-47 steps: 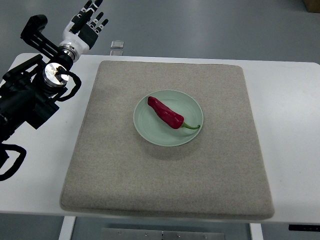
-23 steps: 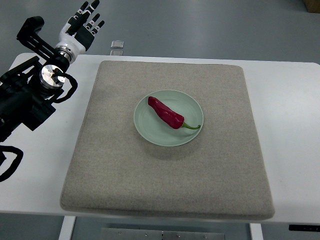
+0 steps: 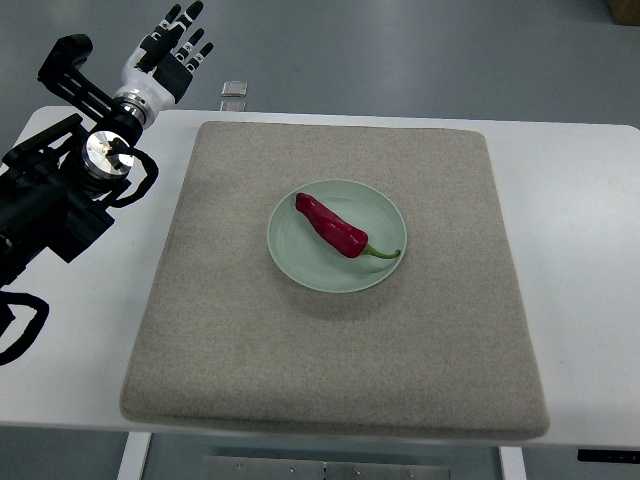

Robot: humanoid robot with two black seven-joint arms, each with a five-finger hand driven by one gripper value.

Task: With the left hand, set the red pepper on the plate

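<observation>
Fingers of the left hand are spread and extended, holding nothing. Red pepper lies on the plate, resting diagonally across its centre: the blunt red end points toward the upper left, and the green stem points toward the lower right, ending near the plate's rim. The plate is pale green and round, and sits roughly in the middle of a grey felt mat. The mat is square and covers most of the white table, with bare table surface showing on both sides of it. The left hand is positioned at the upper left, beyond the far left corner of the mat and well apart from the plate. Its black arm enters from the left edge, over the table's left side. A small clear object sits at the table's far edge, near the hand.
</observation>
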